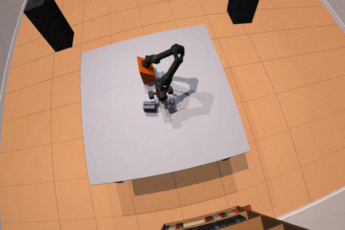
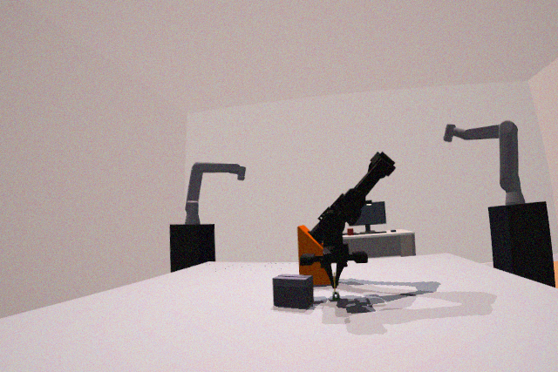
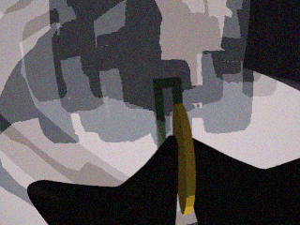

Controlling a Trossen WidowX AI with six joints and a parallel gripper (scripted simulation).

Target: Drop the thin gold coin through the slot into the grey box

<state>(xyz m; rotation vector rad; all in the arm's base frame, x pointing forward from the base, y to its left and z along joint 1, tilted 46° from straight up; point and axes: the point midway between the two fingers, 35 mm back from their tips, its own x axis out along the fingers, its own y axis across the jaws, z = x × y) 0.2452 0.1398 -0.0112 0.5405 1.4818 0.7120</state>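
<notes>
The end effector (image 3: 183,178) is closed narrowly on the gold coin (image 3: 184,157), which is lifted out of the dark-green holder (image 3: 167,101). The holder sits on the counter (image 2: 180,314) just beside the closed grey box (image 2: 293,290), on its right in the exterior view.

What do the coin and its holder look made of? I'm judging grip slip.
The gold coin, pinched edge-on in the gripper, looks like dull brass-toned metal: flat yellow, no glint. The dark-green holder looks like matte plastic, though uniform colour leaves that open.
</notes>
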